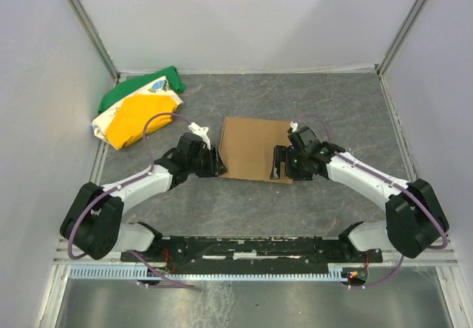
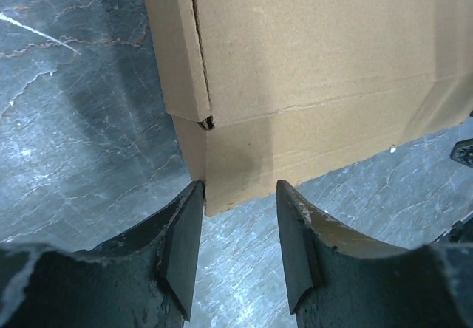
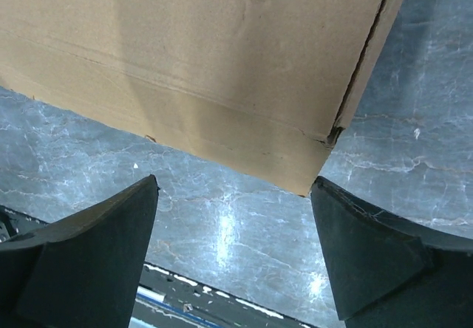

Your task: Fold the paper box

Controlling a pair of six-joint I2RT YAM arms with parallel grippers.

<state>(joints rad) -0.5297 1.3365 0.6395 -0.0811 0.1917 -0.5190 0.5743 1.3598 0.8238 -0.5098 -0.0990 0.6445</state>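
The paper box (image 1: 255, 147) is a flat brown cardboard shape lying in the middle of the table, lid side up. My left gripper (image 1: 215, 162) is at its near left corner. In the left wrist view the box (image 2: 318, 69) has a folded front wall, and its corner pokes just past the tips of my left gripper (image 2: 240, 213), which is open with only table between the fingers (image 2: 183, 247). My right gripper (image 1: 278, 164) is at the box's near right corner. Seen from the right wrist, the box (image 3: 199, 62) lies just beyond my wide-open right gripper (image 3: 235, 191).
A green, yellow and white cloth bundle (image 1: 140, 108) lies at the back left of the table. Pale walls close in the table on three sides. A black rail (image 1: 251, 248) with the arm bases runs along the near edge.
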